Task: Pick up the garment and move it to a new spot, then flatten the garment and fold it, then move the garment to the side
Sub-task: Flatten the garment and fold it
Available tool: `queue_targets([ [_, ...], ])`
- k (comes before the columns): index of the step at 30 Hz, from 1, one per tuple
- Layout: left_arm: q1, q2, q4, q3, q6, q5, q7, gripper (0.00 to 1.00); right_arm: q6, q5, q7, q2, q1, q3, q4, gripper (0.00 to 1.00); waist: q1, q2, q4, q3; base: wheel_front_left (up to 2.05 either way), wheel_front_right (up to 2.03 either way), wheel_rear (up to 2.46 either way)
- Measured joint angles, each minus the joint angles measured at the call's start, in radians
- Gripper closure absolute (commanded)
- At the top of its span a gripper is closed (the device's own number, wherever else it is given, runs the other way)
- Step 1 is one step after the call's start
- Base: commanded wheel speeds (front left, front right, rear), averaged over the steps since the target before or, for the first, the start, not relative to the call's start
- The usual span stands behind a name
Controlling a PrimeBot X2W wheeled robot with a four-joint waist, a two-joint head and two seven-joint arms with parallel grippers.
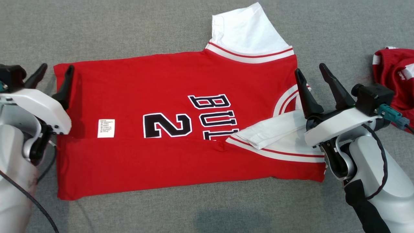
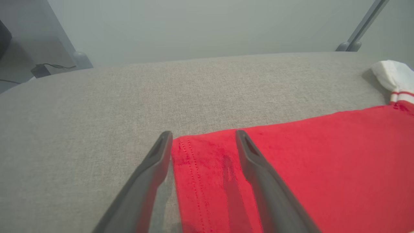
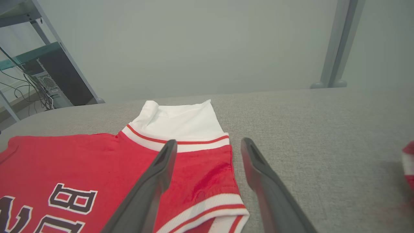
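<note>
A red jersey [image 1: 129, 97] with white sleeves and black lettering lies flat on the grey surface, its near long edge folded over toward the middle. One white sleeve [image 1: 245, 30] sticks out at the far side, the other [image 1: 278, 132] is folded in. My left gripper [image 1: 55, 72] is open above the jersey's far left corner [image 2: 207, 168], nothing held. My right gripper [image 1: 312, 72] hovers open over the collar end [image 3: 207, 174], empty.
A second red and white garment [image 1: 394, 77] lies crumpled at the right edge of the grey fabric surface [image 1: 129, 32]. Metal frame legs [image 3: 336, 45] and a shelf with a computer [image 3: 48, 77] stand beyond the far edge.
</note>
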State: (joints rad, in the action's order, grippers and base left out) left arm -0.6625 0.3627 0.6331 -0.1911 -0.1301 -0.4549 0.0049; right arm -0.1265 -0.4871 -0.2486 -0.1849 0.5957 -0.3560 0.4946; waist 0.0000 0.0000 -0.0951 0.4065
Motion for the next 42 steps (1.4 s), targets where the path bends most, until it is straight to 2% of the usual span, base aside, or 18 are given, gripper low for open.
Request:
queue_targets([
  [4,-0.051,0.072,0.008,-0.033,0.0,-0.061,0.057,0.0,0.0,-0.001,0.0,0.007,0.014,0.0,-0.007,0.0,0.0,0.0,-0.015,0.026,0.0,0.0,0.0],
  [12,-0.086,0.157,0.017,-0.096,0.0,-0.153,0.147,0.0,0.0,-0.001,0.0,0.023,0.014,-0.003,-0.022,0.0,0.0,0.0,-0.036,0.052,0.0,0.0,0.0],
  [24,-0.085,0.212,0.006,-0.139,0.0,-0.292,0.18,0.0,0.0,-0.007,0.0,0.024,0.014,-0.006,-0.028,0.0,0.0,0.0,-0.067,0.07,0.0,0.0,0.0],
  [36,-0.085,0.235,0.002,-0.177,0.0,-0.338,0.199,0.0,0.0,-0.014,0.0,0.028,0.014,-0.004,-0.029,0.0,0.0,0.0,-0.083,0.081,0.0,0.0,0.0],
  [37,-0.085,0.235,0.002,-0.179,0.0,-0.341,0.199,0.05,0.0,-0.014,0.0,0.028,0.014,-0.003,-0.029,0.0,0.0,0.0,-0.082,0.08,0.0,0.0,0.0],
  [38,-0.085,0.235,0.0,-0.181,0.0,-0.345,0.199,0.55,0.0,-0.014,0.0,0.028,0.014,-0.002,-0.029,0.0,0.0,0.0,-0.081,0.08,0.0,0.0,0.0],
  [39,-0.085,0.235,-0.001,-0.182,0.0,-0.352,0.199,0.88,0.0,-0.014,0.0,0.028,0.014,-0.001,-0.03,0.0,0.0,0.0,-0.079,0.079,0.0,0.0,0.0],
  [40,-0.085,0.235,-0.005,-0.185,0.0,-0.356,0.199,1.0,0.0,-0.014,0.0,0.028,0.014,0.0,-0.03,0.0,0.0,0.0,-0.078,0.079,0.0,0.0,0.0],
  [42,-0.085,0.235,-0.015,-0.191,0.0,-0.358,0.195,1.0,0.0,-0.014,0.0,0.028,0.014,0.001,-0.03,0.0,0.0,0.0,-0.074,0.078,0.0,0.0,0.0],
])
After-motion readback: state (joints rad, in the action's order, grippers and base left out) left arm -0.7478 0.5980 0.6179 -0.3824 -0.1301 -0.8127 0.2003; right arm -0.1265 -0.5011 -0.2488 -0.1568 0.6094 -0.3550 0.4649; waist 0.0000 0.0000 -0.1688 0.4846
